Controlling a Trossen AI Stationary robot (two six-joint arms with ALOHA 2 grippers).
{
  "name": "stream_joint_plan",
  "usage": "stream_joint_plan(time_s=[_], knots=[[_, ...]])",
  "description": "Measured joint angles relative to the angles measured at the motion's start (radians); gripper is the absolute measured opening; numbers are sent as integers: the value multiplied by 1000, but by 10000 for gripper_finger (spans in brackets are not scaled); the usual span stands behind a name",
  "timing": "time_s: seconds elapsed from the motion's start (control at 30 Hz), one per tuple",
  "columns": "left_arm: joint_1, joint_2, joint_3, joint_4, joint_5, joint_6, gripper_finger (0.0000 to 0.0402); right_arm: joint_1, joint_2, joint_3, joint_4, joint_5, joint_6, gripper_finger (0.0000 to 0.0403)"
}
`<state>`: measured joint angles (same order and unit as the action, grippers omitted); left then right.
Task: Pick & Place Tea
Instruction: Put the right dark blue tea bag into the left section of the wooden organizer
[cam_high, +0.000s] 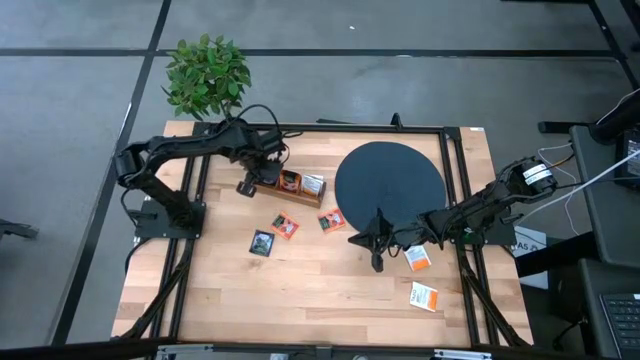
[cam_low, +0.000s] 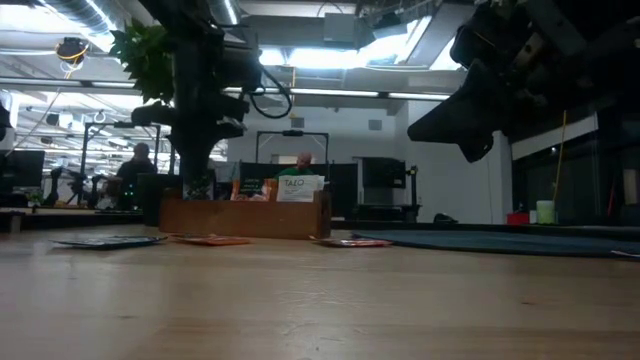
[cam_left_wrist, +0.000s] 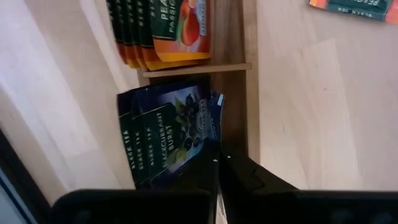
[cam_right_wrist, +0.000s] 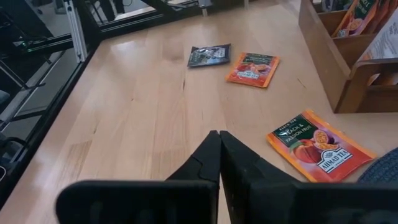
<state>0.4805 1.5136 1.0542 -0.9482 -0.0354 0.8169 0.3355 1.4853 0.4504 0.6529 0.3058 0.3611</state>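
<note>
My left gripper (cam_high: 262, 172) points down over one end of the wooden tray (cam_high: 292, 188), shut on a dark tea sachet (cam_left_wrist: 210, 124). That sachet stands with other dark sachets (cam_left_wrist: 158, 140) in the tray's end compartment; the compartment beside it holds orange sachets (cam_left_wrist: 180, 28). My right gripper (cam_right_wrist: 217, 138) is shut on nothing and hovers above the table just off the black disc (cam_high: 390, 180). Loose sachets lie flat on the table: a dark one (cam_high: 262, 242), orange ones (cam_high: 285, 227) (cam_high: 331, 221), and white-and-orange ones (cam_high: 418, 258) (cam_high: 426, 296). My left gripper pinches the dark sachet's upper edge (cam_left_wrist: 215, 155) between its two fingers, coming from above and pointing down. The sachet stands on edge below the fingers, inside the end compartment against the tray's long wall (cam_left_wrist: 233, 106). Whether its lower edge rests on the tray floor cannot be seen.
A potted plant (cam_high: 205, 75) stands beyond the table's far left corner. Black frame rails (cam_high: 455, 180) run along the table's sides. Bare wood (cam_high: 320, 300) lies toward the near edge. In the right wrist view a peach sachet (cam_right_wrist: 320, 146) lies close to the fingers.
</note>
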Motion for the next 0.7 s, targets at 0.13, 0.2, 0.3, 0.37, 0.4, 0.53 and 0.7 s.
stream_joint_plan(time_s=[0.13, 0.2, 0.3, 0.37, 0.4, 0.53, 0.7], knots=[[0, 7, 1, 10, -6, -2, 3, 0, 0, 0, 0, 0, 0, 12], [0, 9, 1, 14, -8, -2, 3, 0, 0, 0, 0, 0, 0, 12], [0, 11, 1, 14, -9, -24, 3, 0, 0, 0, 0, 0, 0, 12], [0, 11, 1, 14, -8, -39, 3, 0, 0, 0, 0, -1, 0, 12], [0, 11, 1, 14, -9, -45, 3, 0, 0, 0, 0, -1, 0, 12], [0, 11, 1, 16, -19, -46, 4, 0, 0, 0, 0, -2, 1, 12], [0, 11, 1, 22, -67, -52, 9, 0, 0, 0, 0, -3, 2, 12]])
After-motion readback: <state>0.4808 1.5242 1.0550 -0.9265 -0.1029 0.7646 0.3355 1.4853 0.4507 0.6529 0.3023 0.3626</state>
